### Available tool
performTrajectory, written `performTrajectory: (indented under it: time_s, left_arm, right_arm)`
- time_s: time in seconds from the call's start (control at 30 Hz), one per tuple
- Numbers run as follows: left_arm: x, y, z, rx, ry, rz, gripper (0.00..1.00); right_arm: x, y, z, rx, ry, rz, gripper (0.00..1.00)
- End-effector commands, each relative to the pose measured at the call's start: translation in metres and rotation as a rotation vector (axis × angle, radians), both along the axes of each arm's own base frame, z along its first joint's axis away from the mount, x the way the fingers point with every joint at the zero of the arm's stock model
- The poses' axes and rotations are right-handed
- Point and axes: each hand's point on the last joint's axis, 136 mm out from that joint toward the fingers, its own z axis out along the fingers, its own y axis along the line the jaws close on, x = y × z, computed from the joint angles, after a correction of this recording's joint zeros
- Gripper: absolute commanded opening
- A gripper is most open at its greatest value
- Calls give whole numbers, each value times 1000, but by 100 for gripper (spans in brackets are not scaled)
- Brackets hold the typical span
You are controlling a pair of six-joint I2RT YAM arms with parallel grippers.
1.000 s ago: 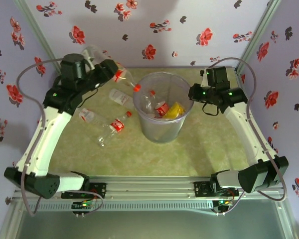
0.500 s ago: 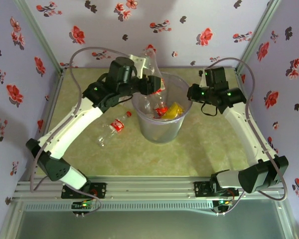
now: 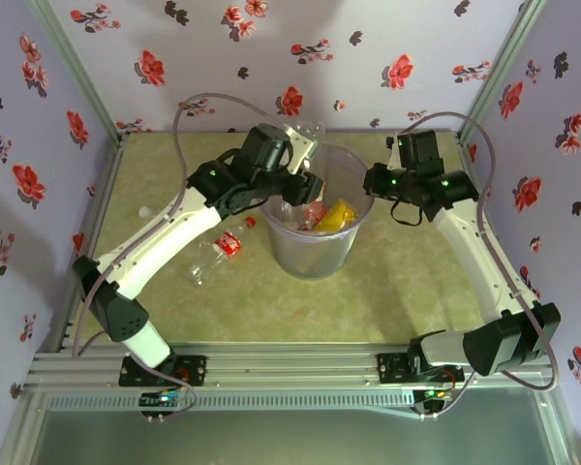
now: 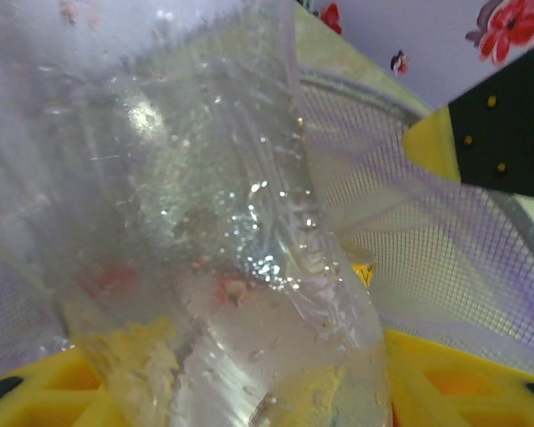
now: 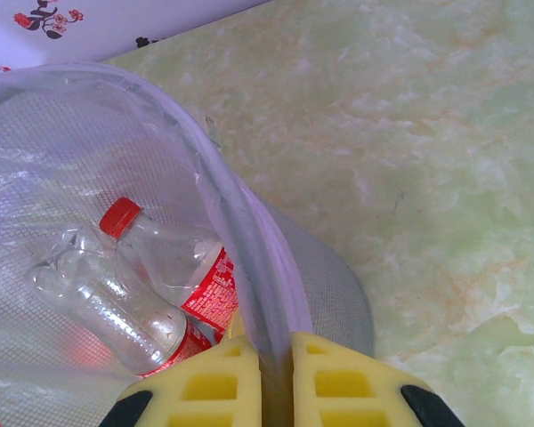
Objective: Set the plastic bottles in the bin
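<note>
Left gripper [image 3: 307,184] is up over the bin [image 3: 315,266], right at its far-left rim, clamped tight on the held bottle [image 3: 306,136]; the clear body pokes up above the fingers toward the table's far edge. From the left wrist the held bottle [image 4: 214,267] crowds the lens, crinkled and glinting, wedged between the yellow fingers [image 4: 36,391] at the bottom; the bin's meshy wall [image 4: 409,240] sits just behind it.

Over on the other side, the right gripper [image 3: 373,181] has the bin by its right rim. The right wrist shows it plainly: yellow fingers [image 5: 205,387] closed on the rim [image 5: 240,222], one inside, one outside.

The bin stands on the table [image 3: 416,281], in its far half, about midway between the left and right edges. Inside it a red-labelled bottle [image 3: 315,215] and a yellow packet [image 3: 340,214] lie side by side. The right wrist picks up the red-labelled bottle [image 5: 165,258], red cap up, with another clear bottle [image 5: 107,307] lying against it.

One more out on the table: the loose bottle [image 3: 223,249], red label and red cap, lying on its side just left of the bin; its cap end is close to the wall, and whether it touches I cannot tell.
</note>
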Motion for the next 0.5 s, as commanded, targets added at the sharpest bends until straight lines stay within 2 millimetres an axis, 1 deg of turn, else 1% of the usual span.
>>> performTrajectory:
  time_s: [0.0,0.17,0.43,0.47]
  left_arm:
    - [-9,-4,-34,93,27,-49,0]
    - [-19,-11,-64,142,102,-94,0]
    - [-32,-16,-98,203,178,-150,0]
    - [-33,-17,-102,215,182,-158,2]
  right_arm:
    - [-8,8,-25,-28,90,34,2]
    - [-7,8,-27,-32,93,33,2]
    - [-7,7,-27,-35,87,31,1]
    - [-7,7,-27,-35,88,32,1]
